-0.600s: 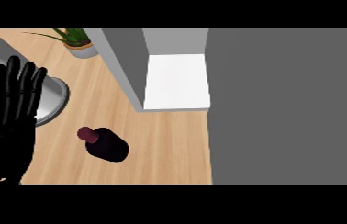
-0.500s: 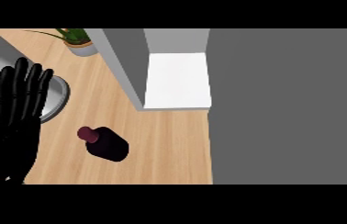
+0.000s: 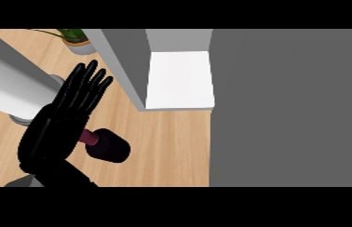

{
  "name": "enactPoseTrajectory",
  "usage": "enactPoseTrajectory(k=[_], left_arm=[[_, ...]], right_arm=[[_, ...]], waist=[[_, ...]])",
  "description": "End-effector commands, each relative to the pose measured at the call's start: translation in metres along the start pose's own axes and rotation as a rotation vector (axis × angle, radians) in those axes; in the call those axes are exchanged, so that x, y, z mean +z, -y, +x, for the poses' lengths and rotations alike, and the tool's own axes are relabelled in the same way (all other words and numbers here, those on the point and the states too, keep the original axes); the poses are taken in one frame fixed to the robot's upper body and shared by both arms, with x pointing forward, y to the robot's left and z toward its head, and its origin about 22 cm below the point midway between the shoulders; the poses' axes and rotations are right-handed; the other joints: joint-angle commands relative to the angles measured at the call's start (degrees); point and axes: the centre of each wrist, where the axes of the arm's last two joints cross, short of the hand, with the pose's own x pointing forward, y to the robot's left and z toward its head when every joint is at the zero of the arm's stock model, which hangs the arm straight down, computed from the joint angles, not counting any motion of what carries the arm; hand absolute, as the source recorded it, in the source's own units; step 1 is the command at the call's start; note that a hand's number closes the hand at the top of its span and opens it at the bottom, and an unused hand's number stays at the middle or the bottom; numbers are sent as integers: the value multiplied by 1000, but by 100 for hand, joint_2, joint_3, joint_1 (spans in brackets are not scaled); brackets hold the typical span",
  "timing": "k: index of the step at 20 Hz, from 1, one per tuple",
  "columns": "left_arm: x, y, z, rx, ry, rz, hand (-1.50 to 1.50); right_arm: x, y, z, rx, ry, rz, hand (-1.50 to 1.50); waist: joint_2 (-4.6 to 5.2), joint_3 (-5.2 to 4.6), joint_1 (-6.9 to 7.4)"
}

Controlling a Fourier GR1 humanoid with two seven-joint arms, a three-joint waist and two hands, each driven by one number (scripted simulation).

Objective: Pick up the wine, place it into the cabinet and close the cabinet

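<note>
Countertop (image 3: 172, 142) bears the wine (image 3: 110, 148), partly covered by the outspread left hand (image 3: 62, 123), near the cabinet (image 3: 179, 79).

Head view. No text, label, brand, number or sign can be read on any surface. The wine bottle (image 3: 110, 148) has a plain dark body. The cabinet (image 3: 127, 63) has uniform grey walls and a white shelf (image 3: 180, 79). The tabletop (image 3: 172, 142) shows only wood grain.
</note>
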Motion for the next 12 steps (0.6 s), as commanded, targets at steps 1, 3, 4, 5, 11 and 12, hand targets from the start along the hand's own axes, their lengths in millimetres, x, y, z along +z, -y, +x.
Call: enactPoseTrajectory(k=[1, 3, 4, 5, 11, 12], left_arm=[[1, 6, -5, 134, -83, -61, -150], [-2, 6, 10, 138, -88, -60, -150], [-6, 14, 17, 134, -86, -41, -150], [-13, 2, 10, 141, -87, -51, -150], [-12, 18, 23, 131, -80, -41, -150], [13, 5, 16, 131, -73, -52, -150]], right_arm=[[13, 11, 21, -45, -52, 82, -150], [23, 6, 32, -41, -54, 81, -150], [15, -8, 45, -51, -48, 59, -150], [8, 22, 17, -69, -53, 52, -150], [14, 7, 47, -40, -44, 61, -150], [-3, -2, 34, -39, -52, 32, -150]], waist=[[-13, 1, 48], [-12, 2, 70], [-10, 0, 93], [1, 2, 94], [-5, 1, 94], [-2, -1, 126]])
